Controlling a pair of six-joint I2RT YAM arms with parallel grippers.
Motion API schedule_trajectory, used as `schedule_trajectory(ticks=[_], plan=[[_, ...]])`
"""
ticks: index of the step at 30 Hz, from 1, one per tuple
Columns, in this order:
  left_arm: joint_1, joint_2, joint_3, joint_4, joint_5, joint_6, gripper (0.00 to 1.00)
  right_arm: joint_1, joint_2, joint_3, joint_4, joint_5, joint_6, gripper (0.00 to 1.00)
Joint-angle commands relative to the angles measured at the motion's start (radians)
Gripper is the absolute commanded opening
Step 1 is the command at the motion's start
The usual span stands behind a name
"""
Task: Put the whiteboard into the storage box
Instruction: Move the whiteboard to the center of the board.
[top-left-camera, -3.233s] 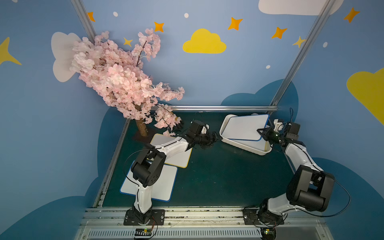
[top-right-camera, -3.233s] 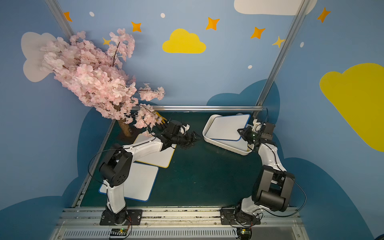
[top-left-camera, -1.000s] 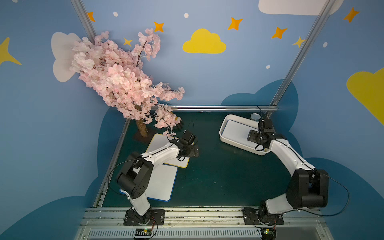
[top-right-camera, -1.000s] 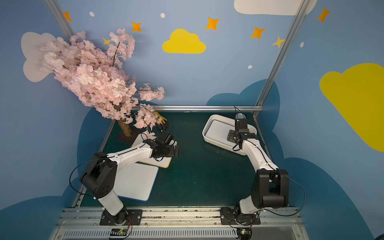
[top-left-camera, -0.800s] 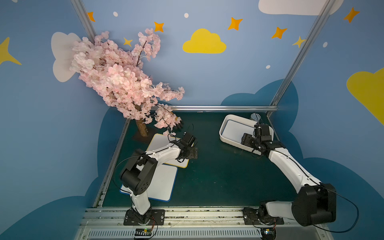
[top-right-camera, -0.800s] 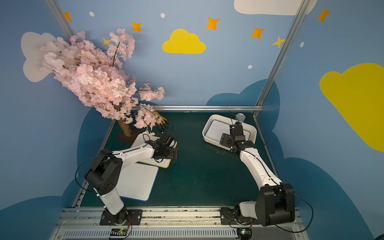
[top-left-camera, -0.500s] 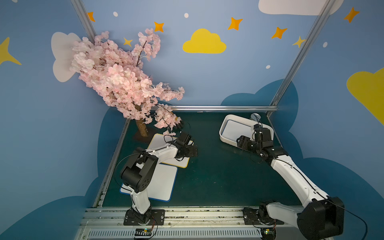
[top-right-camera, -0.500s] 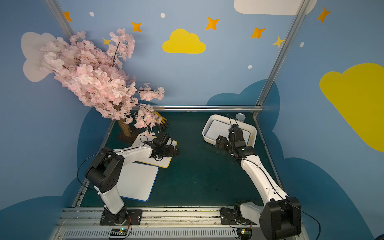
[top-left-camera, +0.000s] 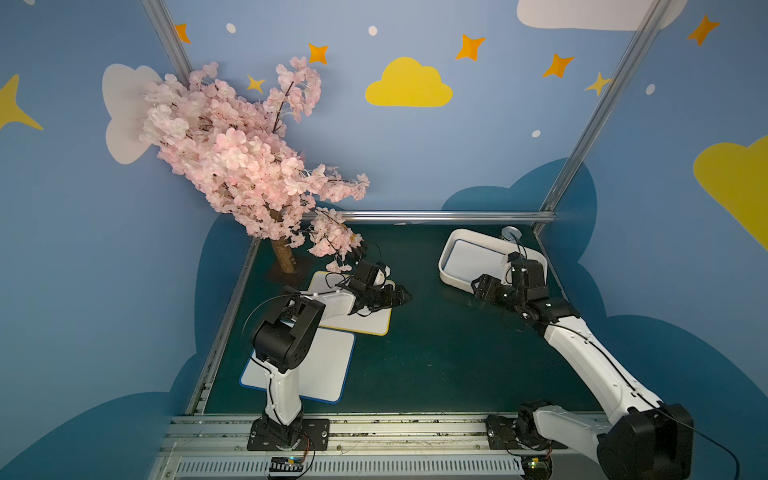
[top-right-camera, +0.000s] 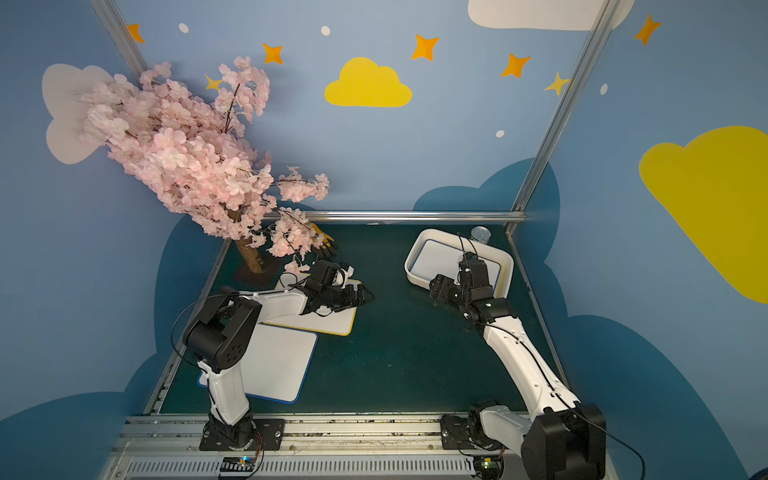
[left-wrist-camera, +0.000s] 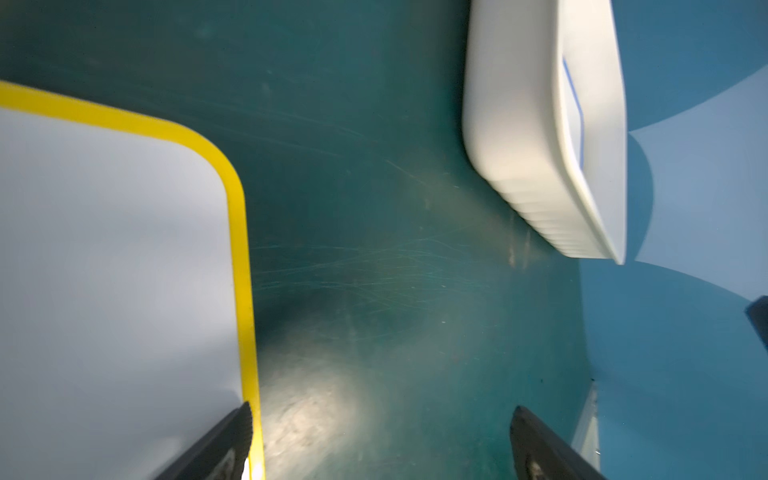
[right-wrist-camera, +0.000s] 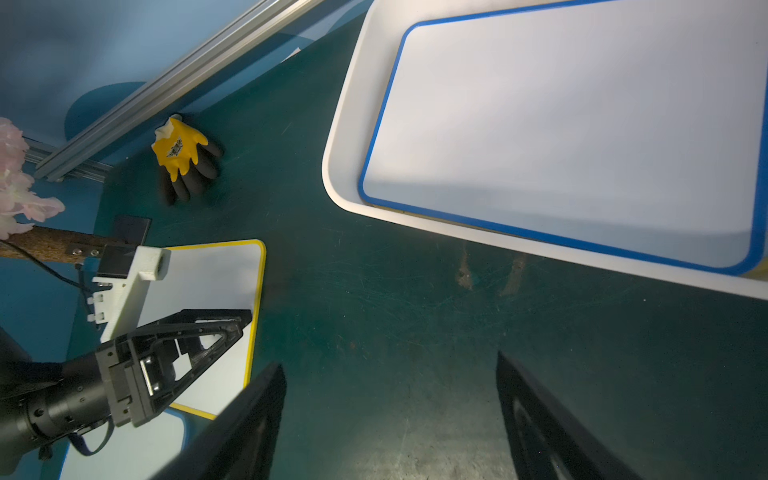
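Yellow trim first: the yellow-edged whiteboard (top-left-camera: 365, 322) lies flat on the green table (top-left-camera: 415, 353). My left pincer (top-left-camera: 405, 296) is at its edge on the box side, jaws spread wide and holding nothing. In the left wrist view one finger (left-wrist-camera: 232, 432) sits over the yellow border and the other over bare table; I cannot tell whether it touches. My own left forearm lies across that board. Pink blossoms of the cherry tree (top-left-camera: 232, 158) hang over its far corner, and a yellow-and-black glove (right-wrist-camera: 183, 153) lies beyond it by the rail.

Across a bare strip of table is the storage box (top-left-camera: 446, 266), with a blue-edged whiteboard (right-wrist-camera: 582, 124) flat inside. My right pincer (right-wrist-camera: 388, 365) is over the table just beside the box's near wall, jaws wide and empty. A silver can (top-right-camera: 481, 235) stands behind the box in the far corner. A second blue-edged whiteboard (top-left-camera: 324, 365) lies by my left base, with the yellow-edged board's corner overlapping it.
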Motion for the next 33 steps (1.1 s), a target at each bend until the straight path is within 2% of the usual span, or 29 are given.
schedule_trajectory(ticks=[1, 13, 20, 24, 28, 33], plan=[[-0.061, 0.082, -0.037, -0.106, 0.088, -0.06, 0.98, 0.005, -0.022, -0.014, 0.008, 0.002, 0.003, 0.81], [-0.268, 0.194, 0.127, -0.028, 0.073, -0.207, 0.97, -0.001, -0.097, 0.007, -0.089, 0.019, 0.003, 0.81], [-0.366, 0.217, 0.285, -0.103, 0.085, -0.182, 0.97, -0.012, -0.166, 0.025, -0.164, 0.063, -0.018, 0.81], [-0.339, 0.139, 0.279, -0.172, 0.07, -0.128, 0.99, -0.015, -0.207, 0.037, -0.196, 0.081, -0.023, 0.83], [-0.267, 0.018, 0.242, -0.269, 0.032, -0.058, 1.0, -0.001, -0.224, 0.037, -0.202, 0.098, -0.023, 0.85], [-0.139, -0.111, 0.249, -0.496, -0.083, 0.06, 1.0, 0.12, -0.206, 0.023, -0.179, 0.193, 0.018, 0.89]])
